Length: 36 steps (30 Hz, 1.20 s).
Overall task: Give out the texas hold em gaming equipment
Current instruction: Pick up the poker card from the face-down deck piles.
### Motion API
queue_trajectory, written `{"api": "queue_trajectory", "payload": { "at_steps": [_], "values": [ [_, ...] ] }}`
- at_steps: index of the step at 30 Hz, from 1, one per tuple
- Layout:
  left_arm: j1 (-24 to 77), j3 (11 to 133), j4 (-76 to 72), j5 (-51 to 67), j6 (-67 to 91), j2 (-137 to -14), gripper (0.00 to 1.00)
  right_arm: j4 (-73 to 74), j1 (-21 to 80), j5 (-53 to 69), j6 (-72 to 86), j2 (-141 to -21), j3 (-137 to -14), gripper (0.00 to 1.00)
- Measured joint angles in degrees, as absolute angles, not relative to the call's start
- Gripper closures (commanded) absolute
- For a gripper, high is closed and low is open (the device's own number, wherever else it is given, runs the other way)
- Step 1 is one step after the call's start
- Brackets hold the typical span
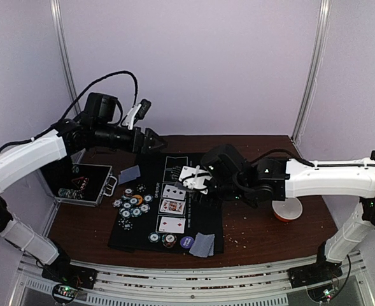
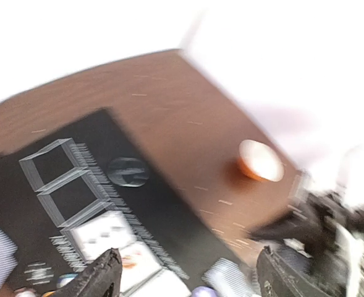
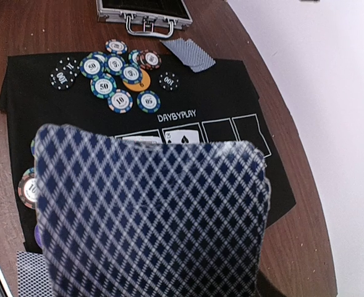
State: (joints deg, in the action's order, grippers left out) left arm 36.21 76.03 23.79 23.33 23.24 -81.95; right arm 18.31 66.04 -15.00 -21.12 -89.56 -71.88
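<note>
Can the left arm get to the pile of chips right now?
Probably yes. The left gripper hangs open above the mat, the chip pile lies uncovered nearby, and the right gripper with its cards is off to one side.

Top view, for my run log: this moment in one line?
left gripper open, empty | right gripper holding blue diamond-backed playing card

This is a robot test booth in a lab. Plain pale wall panels (image 1: 193, 64) close in the back and sides, joined by bare metal posts (image 1: 310, 76). The white-and-black left arm (image 1: 28, 156) and right arm (image 1: 330, 178) are bolted to a slotted aluminium rail (image 1: 193, 287) at the near edge of a brown wooden surface (image 1: 263, 236). Exposed circuit boards (image 1: 63, 292) glow green by their bases.
</note>
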Motion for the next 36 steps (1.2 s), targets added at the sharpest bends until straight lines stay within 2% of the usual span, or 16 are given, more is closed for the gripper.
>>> {"api": "queue_trajectory", "payload": {
  "at_steps": [5,14,19,24,28,31,36],
  "values": [
    [36.40,68.23,20.86,35.94,23.22,-77.97,0.25,16.56,68.03,-16.25,-23.33,-89.56,-73.93,0.55],
    [36.51,61.71,16.10,43.90,25.19,-76.88,0.15,15.66,69.43,-17.37,-25.47,-90.06,-75.96,0.55],
    [37.36,59.24,12.95,46.57,27.24,-76.75,0.16,15.66,69.47,-17.58,-25.58,-90.87,-76.60,0.55],
    [37.93,59.24,10.04,46.94,28.64,-76.75,0.26,15.70,69.49,-17.58,-25.61,-91.53,-76.69,0.55],
    [39.20,59.27,9.93,46.06,29.12,-77.43,0.55,15.70,69.52,-17.58,-25.63,-91.79,-76.71,0.55],
    [40.40,59.29,10.20,45.84,28.99,-78.43,0.68,15.70,69.54,-17.63,-25.63,-91.83,-76.79,0.55],
    [40.71,59.31,10.74,44.88,28.05,-77.95,0.72,15.75,69.52,-17.82,-25.71,-91.83,-76.77,0.55]
  ]
}}
